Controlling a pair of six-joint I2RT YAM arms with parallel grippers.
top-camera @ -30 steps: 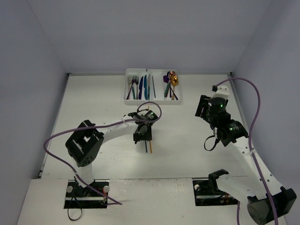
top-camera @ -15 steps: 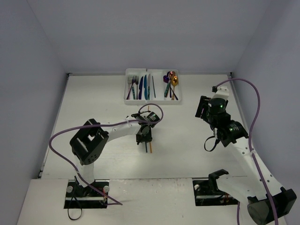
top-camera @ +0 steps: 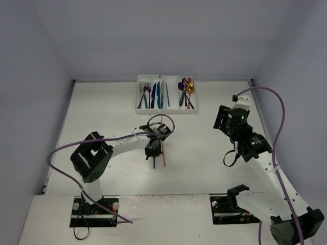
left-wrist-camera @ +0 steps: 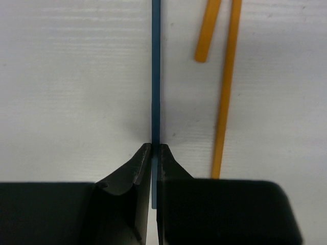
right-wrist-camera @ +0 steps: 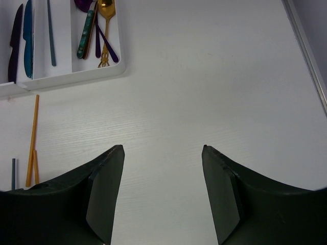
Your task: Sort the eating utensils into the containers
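Note:
My left gripper is shut on the near end of a blue chopstick, which runs straight ahead, low over the white table. Two orange chopsticks lie just to its right. From above, the left gripper is mid-table, beside the orange chopsticks. The white cutlery tray at the back holds several forks, knives and spoons. My right gripper is open and empty over bare table at the right.
The right wrist view shows the tray's corner, the orange chopsticks and the blue chopstick at far left. Grey walls enclose the table. Purple cables loop off both arms.
My left gripper has shifted slightly toward the near edge. The right arm has barely moved.

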